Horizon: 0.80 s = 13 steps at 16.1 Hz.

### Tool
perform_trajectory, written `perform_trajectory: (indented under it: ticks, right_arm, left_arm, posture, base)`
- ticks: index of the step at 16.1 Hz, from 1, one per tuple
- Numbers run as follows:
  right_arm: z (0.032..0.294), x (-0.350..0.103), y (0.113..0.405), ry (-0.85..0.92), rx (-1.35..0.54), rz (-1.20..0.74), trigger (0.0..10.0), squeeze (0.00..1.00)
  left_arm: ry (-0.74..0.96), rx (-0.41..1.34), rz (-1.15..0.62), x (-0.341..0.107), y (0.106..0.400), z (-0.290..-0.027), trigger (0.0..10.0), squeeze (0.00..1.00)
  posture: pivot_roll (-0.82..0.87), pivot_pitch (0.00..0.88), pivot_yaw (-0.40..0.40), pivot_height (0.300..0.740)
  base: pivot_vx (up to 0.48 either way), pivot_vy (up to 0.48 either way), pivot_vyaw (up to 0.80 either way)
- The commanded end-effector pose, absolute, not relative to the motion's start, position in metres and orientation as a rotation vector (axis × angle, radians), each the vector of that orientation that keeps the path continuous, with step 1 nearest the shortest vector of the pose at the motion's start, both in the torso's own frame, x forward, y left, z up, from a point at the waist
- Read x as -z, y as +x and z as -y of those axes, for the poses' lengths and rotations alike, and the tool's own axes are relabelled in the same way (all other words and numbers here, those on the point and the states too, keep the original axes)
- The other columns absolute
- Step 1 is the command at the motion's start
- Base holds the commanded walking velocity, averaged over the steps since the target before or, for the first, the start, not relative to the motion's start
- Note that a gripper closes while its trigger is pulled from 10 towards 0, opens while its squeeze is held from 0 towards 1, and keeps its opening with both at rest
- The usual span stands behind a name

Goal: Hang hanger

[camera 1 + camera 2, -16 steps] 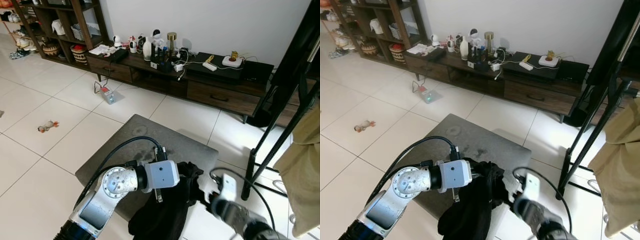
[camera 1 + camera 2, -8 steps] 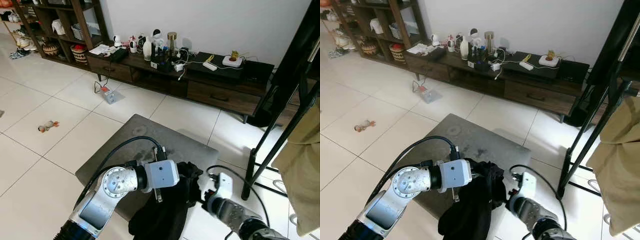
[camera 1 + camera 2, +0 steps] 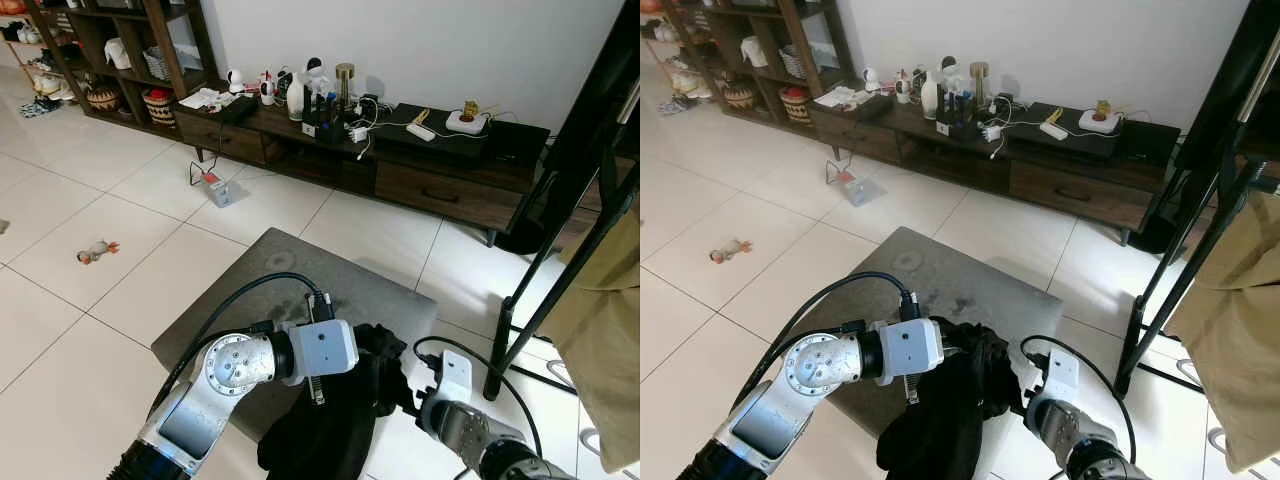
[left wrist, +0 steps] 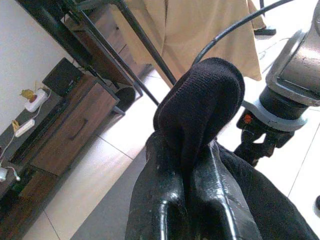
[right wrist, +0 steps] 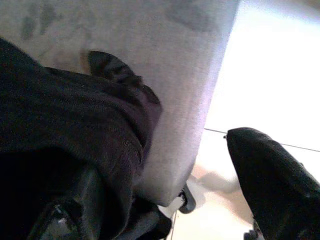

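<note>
black garment (image 3: 330, 430) in left gripper (image 4: 187, 200), over grey ottoman (image 3: 290, 275) edge

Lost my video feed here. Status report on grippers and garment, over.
Left gripper shut on black knit garment, held over grey padded ottoman. Right gripper open, one finger under the fabric. Black clothes rack stands to the right.

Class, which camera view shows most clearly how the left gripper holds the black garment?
The left wrist view: the left gripper's fingers are shut on a fold of the black garment. The eye views show the garment hanging beside the left arm, its grip hidden. The right wrist view shows dark fabric.
</note>
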State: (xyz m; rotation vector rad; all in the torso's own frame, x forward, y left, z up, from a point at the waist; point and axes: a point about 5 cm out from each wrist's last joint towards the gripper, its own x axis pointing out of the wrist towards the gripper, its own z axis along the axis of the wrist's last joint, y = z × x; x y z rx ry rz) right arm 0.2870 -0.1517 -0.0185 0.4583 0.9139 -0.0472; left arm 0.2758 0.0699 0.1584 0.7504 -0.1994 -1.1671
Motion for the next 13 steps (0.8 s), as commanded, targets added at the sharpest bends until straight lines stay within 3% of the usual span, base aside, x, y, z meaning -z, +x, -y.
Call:
perform_trajectory:
  ticks: [1,13]
  right_arm:
    - [0.1514,0.0244,0.2807,0.468,0.072,-0.934,0.0,0.00]
    - [0.1588,0.0254,0.2791,0.473,0.092,-0.929,0.0,0.00]
  left_arm:
    - [0.768,1.175,0.257,-0.1709,0.2741,-0.0660,0.0,0.00]
    - [0.775,1.162,0.249,-0.1691,0.2761,-0.0676,0.0,0.00]
  posture:
    - [0.04,0.125,0.034,0.740]
    - [0.03,0.126,0.030,0.740]
  base:
    - [0.000,0.000,0.00]
    - [0.000,0.000,0.00]
